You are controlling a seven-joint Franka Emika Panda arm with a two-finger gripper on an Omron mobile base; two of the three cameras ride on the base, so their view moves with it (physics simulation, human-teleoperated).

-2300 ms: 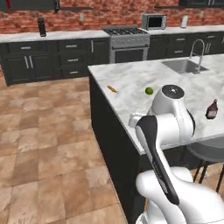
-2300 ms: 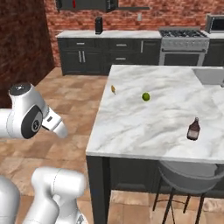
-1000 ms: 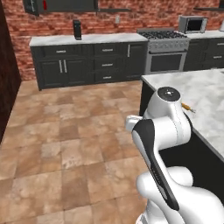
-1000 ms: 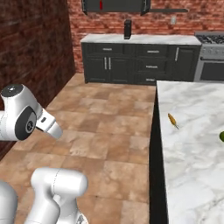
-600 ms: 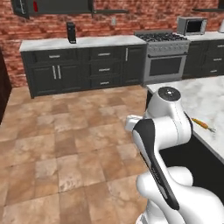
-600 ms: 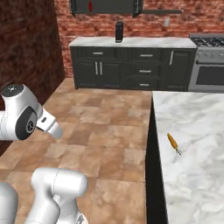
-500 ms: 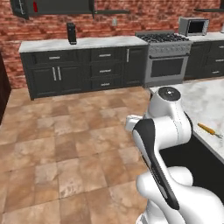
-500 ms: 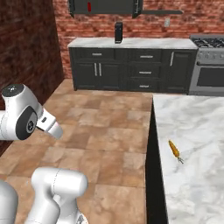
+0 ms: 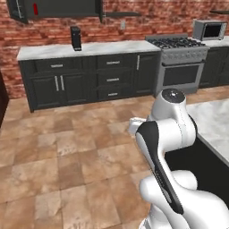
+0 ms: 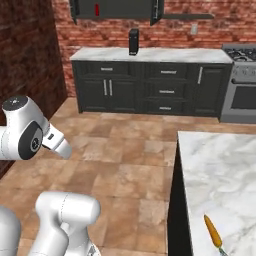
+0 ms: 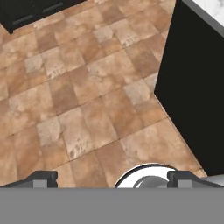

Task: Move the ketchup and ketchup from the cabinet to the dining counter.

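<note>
Your red bottle [image 9: 35, 9] stands upright, long axis vertical, inside the open wall cabinet [image 9: 58, 8] above the far worktop's left end. Your gripper [image 11: 112, 178] hangs over the floor tiles, fingers wide apart, empty. A carrot [image 10: 213, 232] lies near the dining counter's [image 10: 220, 170] left edge.

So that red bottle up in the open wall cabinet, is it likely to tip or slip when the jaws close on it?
The red bottle looks tall and narrow, standing upright, so a nudge probably tips it. Its surface looks smooth, so it may slip. It is too small here to judge weight, though it is likely light.
</note>
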